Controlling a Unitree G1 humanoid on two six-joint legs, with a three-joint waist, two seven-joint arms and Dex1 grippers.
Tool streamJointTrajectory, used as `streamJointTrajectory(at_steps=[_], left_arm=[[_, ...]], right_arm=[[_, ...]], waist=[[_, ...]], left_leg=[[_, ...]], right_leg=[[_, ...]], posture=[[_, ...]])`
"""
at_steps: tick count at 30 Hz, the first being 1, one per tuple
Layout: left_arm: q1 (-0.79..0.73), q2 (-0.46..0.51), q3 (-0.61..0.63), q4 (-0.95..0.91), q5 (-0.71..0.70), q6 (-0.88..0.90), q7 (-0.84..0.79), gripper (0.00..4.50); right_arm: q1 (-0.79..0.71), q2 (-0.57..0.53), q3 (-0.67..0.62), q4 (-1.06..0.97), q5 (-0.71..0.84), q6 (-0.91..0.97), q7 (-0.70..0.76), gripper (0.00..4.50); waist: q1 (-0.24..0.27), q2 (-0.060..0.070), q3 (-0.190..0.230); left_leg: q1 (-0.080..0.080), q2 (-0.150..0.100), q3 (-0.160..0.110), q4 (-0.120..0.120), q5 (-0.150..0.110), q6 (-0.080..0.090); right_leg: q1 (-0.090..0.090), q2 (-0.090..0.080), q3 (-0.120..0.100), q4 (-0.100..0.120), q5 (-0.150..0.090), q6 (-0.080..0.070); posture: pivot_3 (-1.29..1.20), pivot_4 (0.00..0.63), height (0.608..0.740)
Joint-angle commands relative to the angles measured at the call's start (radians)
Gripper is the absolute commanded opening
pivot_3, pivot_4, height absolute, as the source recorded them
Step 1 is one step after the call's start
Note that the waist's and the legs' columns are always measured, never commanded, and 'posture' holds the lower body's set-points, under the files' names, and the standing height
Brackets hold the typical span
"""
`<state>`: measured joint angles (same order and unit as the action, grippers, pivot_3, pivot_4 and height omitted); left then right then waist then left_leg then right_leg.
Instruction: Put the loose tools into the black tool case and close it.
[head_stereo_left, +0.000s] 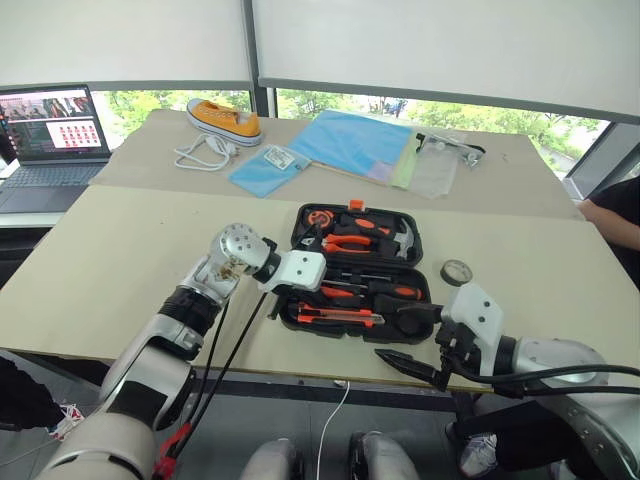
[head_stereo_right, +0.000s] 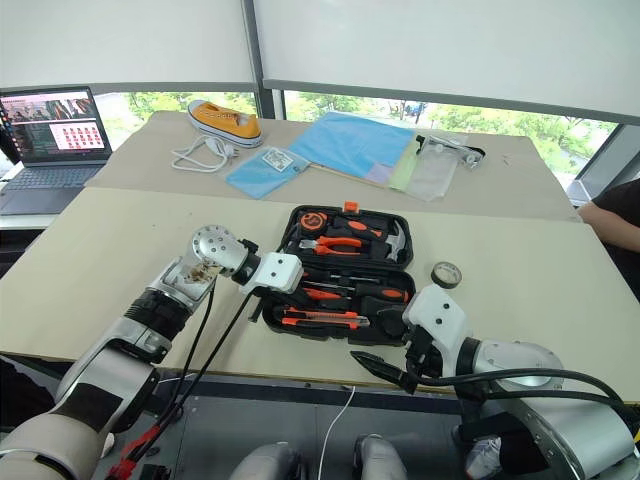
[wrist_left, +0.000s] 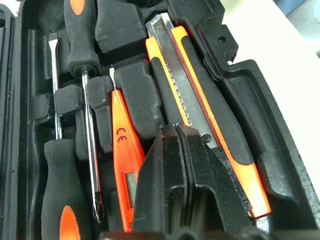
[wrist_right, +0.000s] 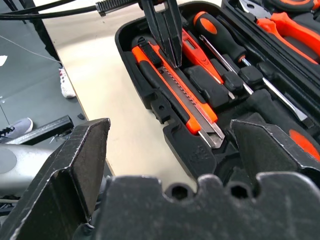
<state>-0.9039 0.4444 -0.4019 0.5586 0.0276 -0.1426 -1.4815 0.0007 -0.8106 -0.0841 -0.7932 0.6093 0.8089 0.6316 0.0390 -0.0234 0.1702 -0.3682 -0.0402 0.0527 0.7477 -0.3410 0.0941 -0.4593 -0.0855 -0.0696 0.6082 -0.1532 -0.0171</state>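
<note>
The black tool case (head_stereo_left: 360, 268) lies open near the front edge of the pale, smooth bench (head_stereo_left: 120, 260), its moulded recesses holding tools. In the near half sit the flat black-and-orange utility knife (wrist_left: 210, 110) with its ridged steel blade strip, the slim red-handled screwdriver (wrist_left: 125, 150), and two black-and-orange-handled screwdrivers (wrist_left: 82, 40) with thin steel shafts. The far half holds orange-handled pliers (head_stereo_left: 350, 240) and a steel-headed hammer (head_stereo_left: 403, 238). A small roll of black tape (head_stereo_left: 457, 271) rests on the bench just right of the case, outside it.

The left pincer (wrist_right: 167, 35) has its fingers pressed together, empty, its tip over the knife. The right pincer (head_stereo_left: 405, 362) stands with its fingers wide apart, empty, at the case's near right corner.

Further back lie a yellow sneaker (head_stereo_left: 224, 120), a coiled white cable (head_stereo_left: 203, 153), blue cloth sheets (head_stereo_left: 350, 142) and clear safety glasses (head_stereo_left: 450, 146). A laptop (head_stereo_left: 50, 140) stands at the far left. A person's dark sleeve (head_stereo_left: 618, 212) shows at the right edge.
</note>
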Motion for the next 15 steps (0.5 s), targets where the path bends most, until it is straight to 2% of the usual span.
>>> streamJointTrajectory(at_steps=[1, 3, 4, 7, 9, 11, 12, 15], left_arm=[[-0.017, 0.015, 0.091, -0.088, -0.135, 0.2, -0.051, 0.58], [-0.023, 0.03, 0.147, -0.131, -0.2, 0.282, -0.051, 1.04], [-0.023, 0.045, 0.192, -0.166, -0.239, 0.341, -0.03, 1.49], [0.008, 0.084, 0.312, -0.288, -0.34, 0.479, 0.049, 2.45], [0.029, 0.101, 0.334, -0.351, -0.37, 0.536, 0.071, 3.24], [0.065, 0.12, 0.352, -0.43, -0.414, 0.604, 0.084, 3.88], [0.077, 0.125, 0.357, -0.458, -0.43, 0.629, 0.091, 4.35], [0.12, 0.132, 0.349, -0.527, -0.439, 0.643, 0.114, 4.44]], right_arm=[[0.003, -0.02, -0.059, 0.0, 0.011, -0.002, 0.009, 4.5], [0.004, -0.031, -0.106, 0.014, 0.032, 0.01, 0.016, 4.5], [0.0, -0.046, -0.144, 0.04, 0.037, 0.013, 0.027, 4.5], [-0.029, -0.137, -0.197, 0.168, -0.014, -0.019, 0.09, 4.5], [-0.061, -0.181, -0.189, 0.245, -0.039, -0.041, 0.121, 4.5], [-0.186, -0.216, -0.12, 0.422, -0.108, -0.071, 0.139, 4.5], [-0.239, -0.223, -0.088, 0.492, -0.137, -0.084, 0.146, 4.5], [-0.421, -0.219, 0.063, 0.721, -0.244, -0.119, 0.202, 4.5]], waist=[[-0.001, 0.0, 0.0], [-0.001, 0.0, 0.0], [-0.002, 0.0, 0.0], [-0.005, 0.0, 0.0], [-0.008, 0.0, 0.0], [-0.013, 0.0, 0.0], [-0.017, 0.001, 0.0], [-0.027, 0.001, 0.001]], left_leg=[[-0.001, 0.0, 0.0, 0.0, 0.0, 0.0], [-0.002, 0.0, 0.0, 0.0, 0.0, 0.0], [-0.002, 0.0, 0.0, 0.0, 0.0, 0.0], [-0.002, 0.0, 0.0, 0.0, 0.0, 0.0], [0.0, 0.0, 0.0, 0.0, 0.0, 0.0], [0.001, 0.0, 0.0, -0.001, 0.0, -0.001], [0.001, 0.0, 0.0, -0.001, 0.001, -0.001], [0.001, -0.001, 0.002, 0.0, 0.001, -0.002]], right_leg=[[0.0, 0.0, 0.0, 0.0, 0.0, 0.0], [-0.002, 0.001, 0.0, 0.0, 0.0, 0.0], [-0.002, 0.001, 0.0, 0.0, 0.0, 0.0], [-0.002, 0.001, 0.0, 0.0, 0.0, 0.0], [-0.001, 0.001, 0.0, 0.0, 0.0, 0.0], [0.0, 0.001, 0.0, 0.0, 0.0, 0.0], [0.0, 0.001, 0.0, 0.0, 0.0, 0.0], [0.0, 0.001, 0.001, 0.0, 0.0, 0.0]], posture=[[0.0, 0.15, 0.718], [0.0, 0.15, 0.718], [0.0, 0.15, 0.718], [0.0, 0.15, 0.718], [0.0, 0.15, 0.718], [0.0, 0.15, 0.718], [0.0, 0.15, 0.718], [0.0, 0.15, 0.718]])
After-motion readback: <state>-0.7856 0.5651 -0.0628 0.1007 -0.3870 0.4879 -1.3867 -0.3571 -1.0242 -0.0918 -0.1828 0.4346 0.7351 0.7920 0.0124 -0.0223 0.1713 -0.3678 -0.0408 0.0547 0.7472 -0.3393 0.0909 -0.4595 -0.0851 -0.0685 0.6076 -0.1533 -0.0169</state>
